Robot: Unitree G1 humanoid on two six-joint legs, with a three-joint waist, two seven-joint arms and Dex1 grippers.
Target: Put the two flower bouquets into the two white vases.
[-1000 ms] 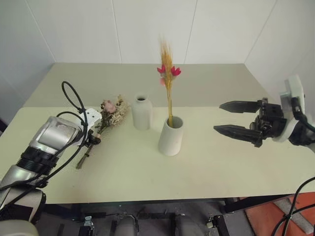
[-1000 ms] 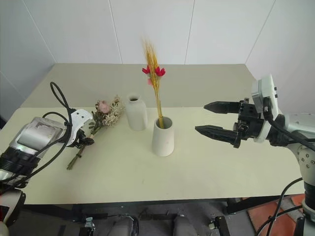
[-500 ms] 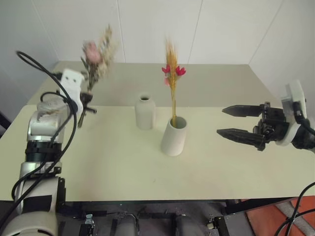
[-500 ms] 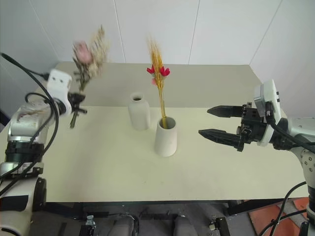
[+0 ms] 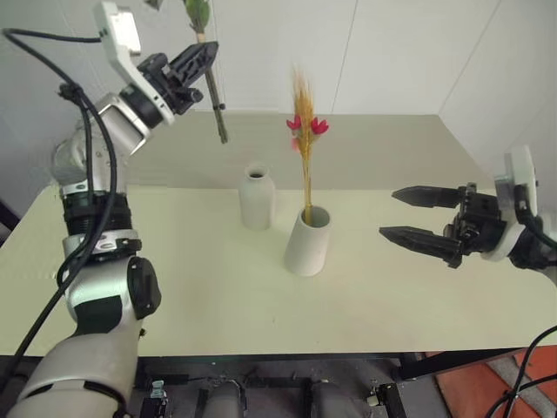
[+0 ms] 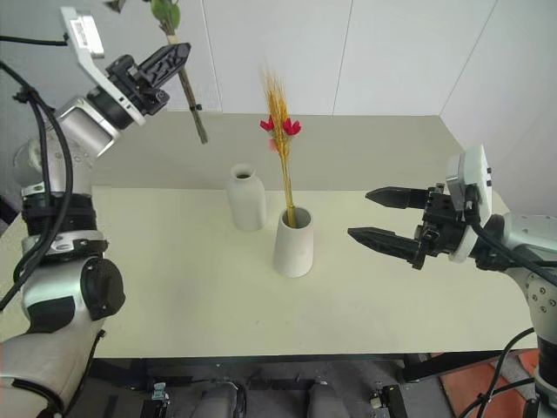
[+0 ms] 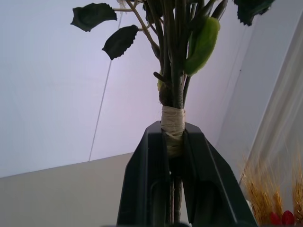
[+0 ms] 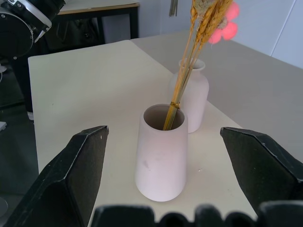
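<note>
Bushy bouquet: brown stems bound with pale tape, dark green leaves, held high above the table's left side.
Left gripper: pinching the taped stems.
Slim bouquet: yellow stalks, pink-red blossoms, upright in the tapered vase.
Bottle vase: matte white, narrow neck, just beside the tapered one.
Right gripper: fingers spread wide, right of both vases.

The bushy bouquet runs off the top edge in both eye views, its flower heads cut away; in the left wrist view the black fingers hide its taped stems below the wrap
</note>
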